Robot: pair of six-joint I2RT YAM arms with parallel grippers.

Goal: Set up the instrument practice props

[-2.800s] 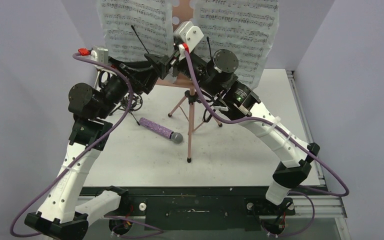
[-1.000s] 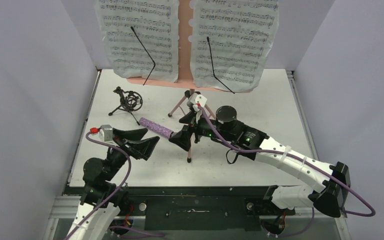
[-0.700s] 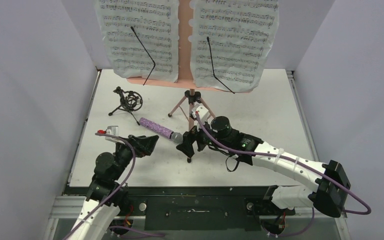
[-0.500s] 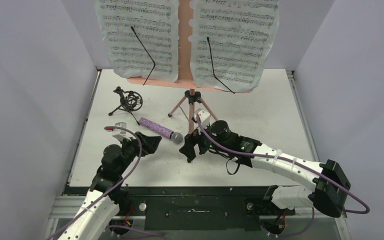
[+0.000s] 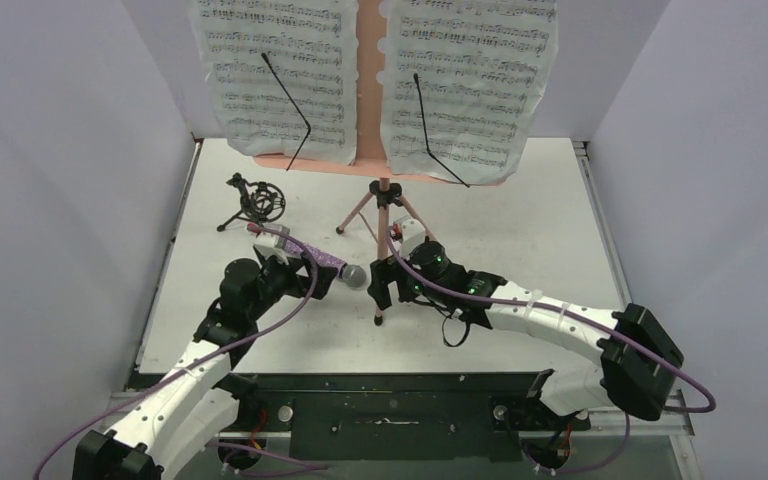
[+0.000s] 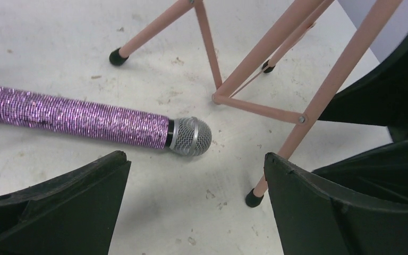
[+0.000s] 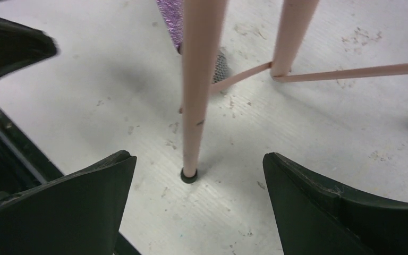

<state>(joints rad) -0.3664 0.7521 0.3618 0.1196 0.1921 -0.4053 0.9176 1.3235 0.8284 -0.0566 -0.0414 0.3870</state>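
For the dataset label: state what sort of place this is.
Probably a robot test cell: bare walls enclose a scuffed white table, two arms mounted at its near edge, pink music stand as prop.

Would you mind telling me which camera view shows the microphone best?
The left wrist view: it shows the microphone almost end to end, purple body to grey head. In the top view the left arm covers part of its body. The right wrist view shows only scraps behind a stand leg.

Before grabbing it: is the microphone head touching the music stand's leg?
Apart. Left wrist view shows bare table between the microphone head and the nearest stand leg.
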